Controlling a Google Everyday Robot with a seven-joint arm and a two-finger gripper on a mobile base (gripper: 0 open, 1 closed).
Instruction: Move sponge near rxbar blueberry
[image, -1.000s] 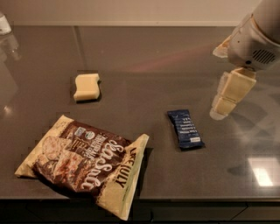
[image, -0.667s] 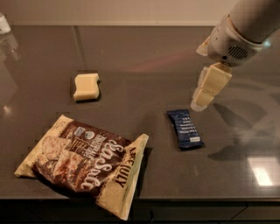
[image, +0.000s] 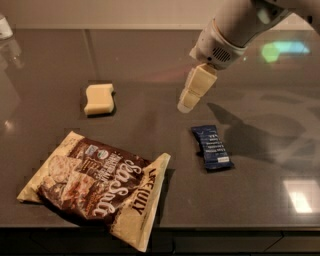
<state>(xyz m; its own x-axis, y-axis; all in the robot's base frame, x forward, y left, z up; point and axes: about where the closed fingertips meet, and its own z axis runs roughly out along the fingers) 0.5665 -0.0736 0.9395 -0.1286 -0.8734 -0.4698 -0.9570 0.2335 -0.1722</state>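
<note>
Camera view.

1. Work surface: a dark grey, glossy stone-like counter (image: 150, 50).
2. Gripper: the cream, blocky two-finger gripper (image: 186, 104) hangs tip-down from the white arm that enters at the upper right. It sits above the counter, behind and slightly left of the bar, and carries nothing. Whether it is set wide or narrow cannot be told from this view.
3. Task object: the pale yellow rectangular foam sponge (image: 99, 99) lies flat on the counter at picture left, touching nothing.
4. Target: the dark navy flat rxbar blueberry wrapper with white text (image: 212, 147) lies flat at centre right, well apart from the sponge.
5. Other item: a large brown-and-cream chip bag (image: 95, 182) lies at the front left, in front of the sponge.

Governing relation: the sponge lies to picture left of the gripper, at about the same depth and well apart. The approach therefore appears to call for a leftward travel followed by a descent.

Orientation: the sponge's long axis runs roughly left to right, though its outline is close to square. The bar's long axis runs near to far, tilted to the right at the near end.
</note>
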